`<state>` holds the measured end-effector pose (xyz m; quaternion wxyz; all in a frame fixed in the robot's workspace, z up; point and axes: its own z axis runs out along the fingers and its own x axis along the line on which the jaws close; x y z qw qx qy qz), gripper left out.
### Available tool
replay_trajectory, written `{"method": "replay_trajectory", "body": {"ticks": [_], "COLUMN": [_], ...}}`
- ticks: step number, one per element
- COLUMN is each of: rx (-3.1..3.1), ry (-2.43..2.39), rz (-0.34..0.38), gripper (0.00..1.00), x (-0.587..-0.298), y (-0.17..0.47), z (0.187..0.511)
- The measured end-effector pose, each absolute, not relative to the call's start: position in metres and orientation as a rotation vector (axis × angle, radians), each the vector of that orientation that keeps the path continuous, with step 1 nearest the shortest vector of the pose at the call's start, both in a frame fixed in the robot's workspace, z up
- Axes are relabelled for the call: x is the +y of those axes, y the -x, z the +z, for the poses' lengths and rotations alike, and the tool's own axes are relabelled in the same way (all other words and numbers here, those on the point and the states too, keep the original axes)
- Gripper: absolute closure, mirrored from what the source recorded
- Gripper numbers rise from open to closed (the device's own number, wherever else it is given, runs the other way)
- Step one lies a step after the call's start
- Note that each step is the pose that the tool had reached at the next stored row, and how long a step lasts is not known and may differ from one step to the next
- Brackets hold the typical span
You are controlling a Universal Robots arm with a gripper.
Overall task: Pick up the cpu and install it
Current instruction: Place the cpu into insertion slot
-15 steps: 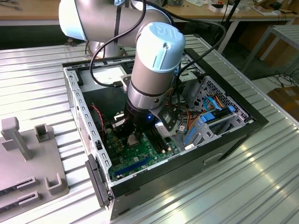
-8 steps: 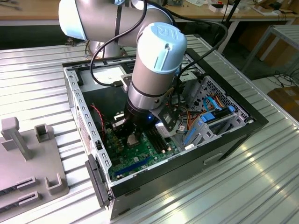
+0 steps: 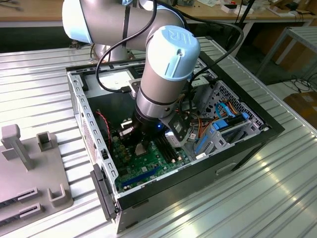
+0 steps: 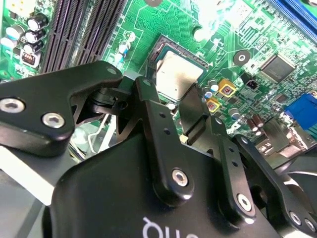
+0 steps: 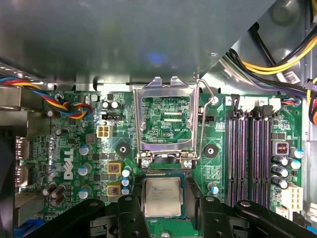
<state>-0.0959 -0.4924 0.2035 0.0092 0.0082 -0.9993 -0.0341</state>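
while the arm reaches down into the open computer case, the end effector hangs low over the green motherboard. it straddles the cpu, which lies pale face up within the outline of the black socket, centred under the end effector. i cannot tell whether the end effector is clamped on the chip or standing free of it, nor whether the chip is fully seated. the silver retention frame stands flipped open just beside the socket. the case rests on a ribbed metal surface, with a grey fixture well apart at the exterior view's left.
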Motion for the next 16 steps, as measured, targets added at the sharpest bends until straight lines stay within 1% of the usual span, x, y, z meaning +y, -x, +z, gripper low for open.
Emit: {"method": "replay_trajectory", "body": {"ticks": [16], "rx": [-3.122], "ry": [0.06], "rz": [-0.112], "gripper": [0.54], "x": [-0.4956], "y": [0.0945], "z": [0.2031]}}
